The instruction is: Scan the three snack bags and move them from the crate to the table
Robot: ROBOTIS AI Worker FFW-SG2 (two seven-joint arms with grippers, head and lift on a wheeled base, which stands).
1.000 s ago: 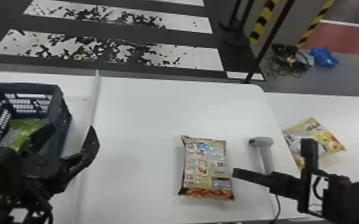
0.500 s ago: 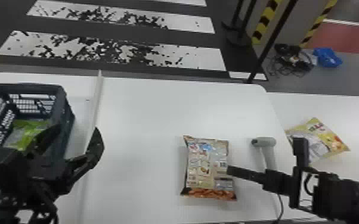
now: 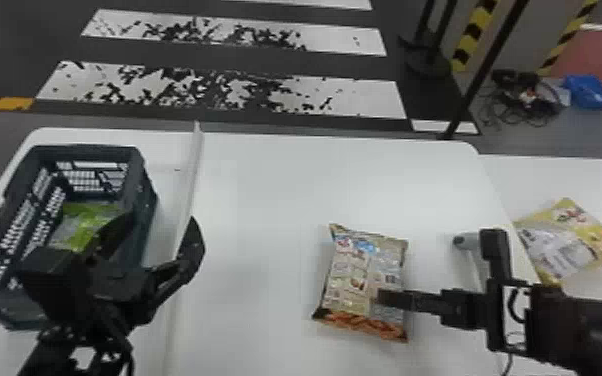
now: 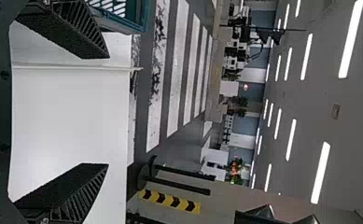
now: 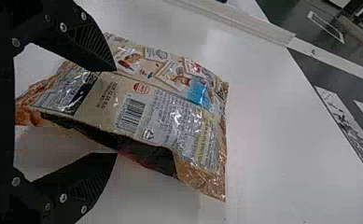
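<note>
Presumably the brown snack bag lies flat on the white worktop so that its code can be read: the barcode faces up, and the scanner sits near its right side, handy for whichever step comes first. The yellow snack bag rests over on the right, which suggests a place for bags that are done with, while the green snack bag is in the crate on the left, probably waiting its turn. That would make the brown one the bag in hand, with roughly half the job left

The right tool is wide open and grips nothing — one finger reaches over the printed face of the brown bag, the other stands off past its edge. Whether the upper finger touches the film, I cannot tell. To take hold, it likely needs to come lower and straddle the bag more evenly; closing now might just pinch a corner or push the bag askew

The left tool is open too, with nothing between its fingers, held beside the crate — well placed, I'd judge, for fetching the green bag later
</note>
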